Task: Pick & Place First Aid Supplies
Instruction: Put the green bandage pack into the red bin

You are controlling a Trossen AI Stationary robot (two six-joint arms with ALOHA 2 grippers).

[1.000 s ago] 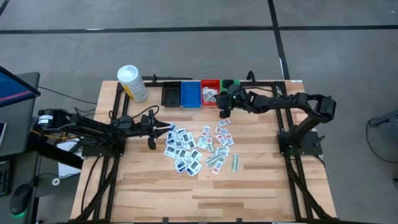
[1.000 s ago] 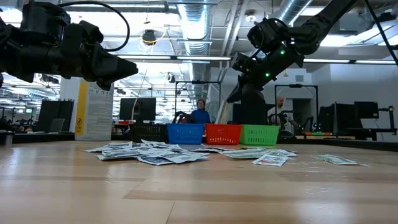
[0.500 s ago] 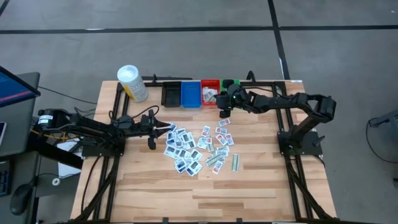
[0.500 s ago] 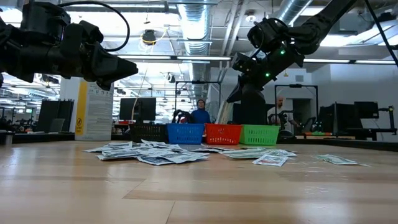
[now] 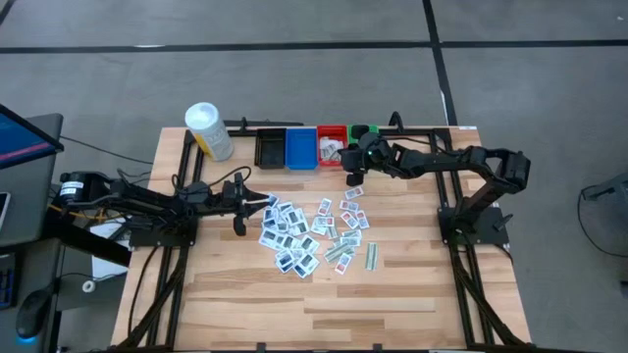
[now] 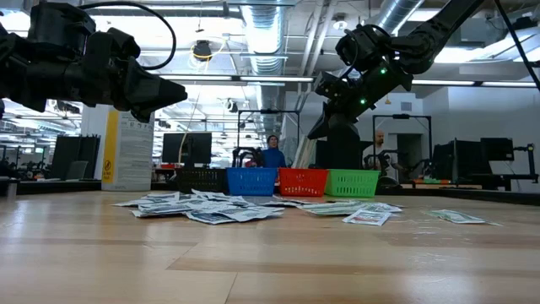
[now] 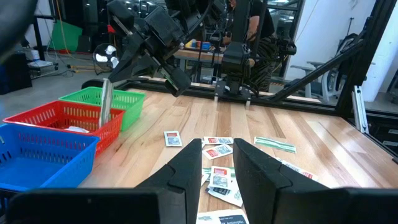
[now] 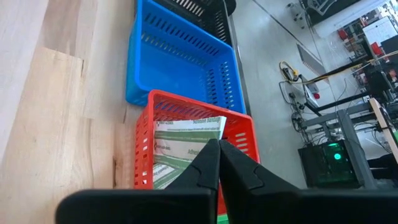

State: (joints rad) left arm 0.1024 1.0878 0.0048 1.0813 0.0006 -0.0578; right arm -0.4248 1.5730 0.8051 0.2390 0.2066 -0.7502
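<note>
Our left gripper [image 5: 238, 222] hangs above the table's [image 5: 392, 294] left side, its fingers [image 7: 186, 168] spread apart with nothing between them. The first aid supplies [image 5: 299, 235] lie scattered mid-table, and some packets sit in the red bin [image 8: 186, 134]. Our right gripper [image 5: 353, 178] hovers over that bin, fingers pressed together on a packet.
</note>
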